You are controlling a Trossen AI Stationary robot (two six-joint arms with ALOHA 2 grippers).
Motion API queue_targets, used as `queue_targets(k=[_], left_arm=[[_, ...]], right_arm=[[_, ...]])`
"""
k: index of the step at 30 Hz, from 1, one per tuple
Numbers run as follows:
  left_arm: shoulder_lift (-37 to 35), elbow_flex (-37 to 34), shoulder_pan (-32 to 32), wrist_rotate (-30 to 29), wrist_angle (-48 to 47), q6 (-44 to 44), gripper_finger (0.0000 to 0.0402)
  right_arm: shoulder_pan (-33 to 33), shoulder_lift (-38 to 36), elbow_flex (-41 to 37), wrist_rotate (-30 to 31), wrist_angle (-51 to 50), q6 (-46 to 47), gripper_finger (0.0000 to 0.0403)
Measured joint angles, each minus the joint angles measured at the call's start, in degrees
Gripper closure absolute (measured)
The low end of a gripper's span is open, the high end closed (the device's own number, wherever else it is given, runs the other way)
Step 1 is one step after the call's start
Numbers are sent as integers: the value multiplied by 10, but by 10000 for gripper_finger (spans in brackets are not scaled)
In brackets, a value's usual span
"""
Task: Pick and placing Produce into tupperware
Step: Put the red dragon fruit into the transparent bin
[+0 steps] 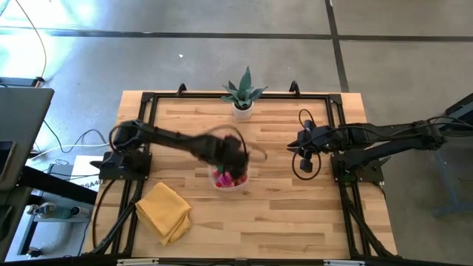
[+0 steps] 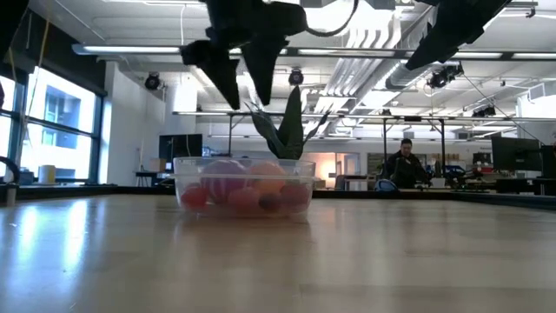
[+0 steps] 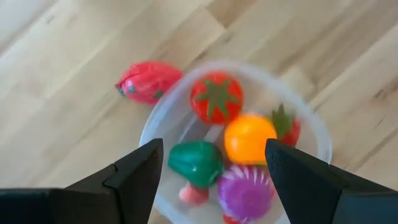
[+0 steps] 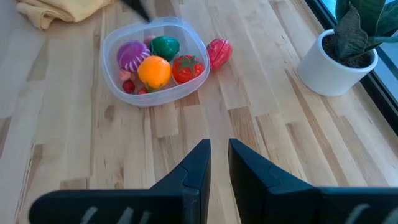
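The clear round tupperware [image 1: 230,179] stands on the table's middle. It holds a red tomato [image 3: 216,98], an orange fruit [image 3: 249,138], a green piece [image 3: 196,163], a magenta piece [image 3: 246,191] and a strawberry [image 3: 287,126]. A red-pink fruit [image 3: 148,81] lies on the table beside the tupperware's wall, on the plant's side [image 4: 219,52]. My left gripper [image 3: 214,149] hangs open and empty above the tupperware [image 2: 241,87]. My right gripper [image 4: 219,146] is shut and empty, raised over the table's right part [image 1: 299,148].
A spiky green plant in a white pot [image 1: 244,100] stands at the far edge, behind the tupperware. A folded yellow cloth [image 1: 166,212] lies near the front left. A black frame [image 1: 340,125] runs round the tabletop. A person [image 2: 404,165] sits in the room beyond.
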Motion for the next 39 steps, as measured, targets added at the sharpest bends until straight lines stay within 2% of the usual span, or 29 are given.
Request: queue_targets(k=[5, 8, 14, 19, 25, 34, 39], left_arm=[[-8, 0, 99, 111, 41, 28, 128], [-6, 0, 146, 148, 65, 10, 128], [-1, -1, 178, 149, 82, -13, 128], [-1, -1, 178, 89, 59, -94, 128], [5, -23, 182, 53, 45, -161, 128], [5, -92, 192, 71, 131, -216, 128], [5, -108, 192, 101, 147, -228, 128]], right_arm=[[0, 0, 0, 0, 1, 0, 356], [0, 0, 0, 0, 1, 0, 356], [0, 0, 0, 0, 1, 0, 356], [0, 0, 0, 0, 1, 0, 356], [0, 0, 0, 0, 1, 0, 356], [0, 0, 0, 0, 1, 0, 356], [0, 0, 0, 0, 1, 0, 356]])
